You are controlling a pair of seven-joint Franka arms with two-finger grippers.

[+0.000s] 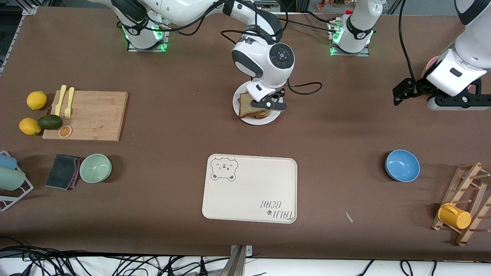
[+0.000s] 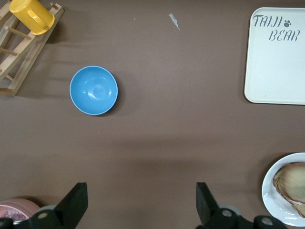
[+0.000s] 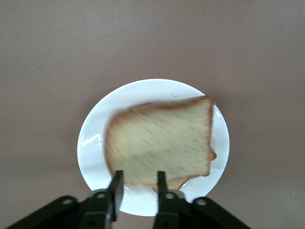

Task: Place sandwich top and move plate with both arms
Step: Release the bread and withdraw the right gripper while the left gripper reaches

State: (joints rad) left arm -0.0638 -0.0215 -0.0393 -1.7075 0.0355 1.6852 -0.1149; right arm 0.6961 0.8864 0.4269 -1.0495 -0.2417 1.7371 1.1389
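Right pincer (image 3: pixel 137 183) | part-open, maybe off sandwich top (image 3: pixel 162 143) | left pincer (image 2: pixel 142 200) wide, idle

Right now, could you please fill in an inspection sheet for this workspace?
Surface: brown table, a small pale scrap near the front edge.
Job's things: sandwich top lies on a lower slice on the white plate, mid-table.
Clutter: bear-print tray nearer the camera than the plate; blue bowl, wooden rack with yellow cup toward the left arm's end; cutting board, lemons, avocado, green bowl, cloth toward the right arm's end.
Grippers: right gripper over the plate's edge, jaws slightly apart at the bread's edge, grip uncertain; left gripper waits open over bare table.
Cables: black cables trail beside the plate and along the front edge.
Surroundings: lit arm bases at the back edge, white surface beyond the front edge.
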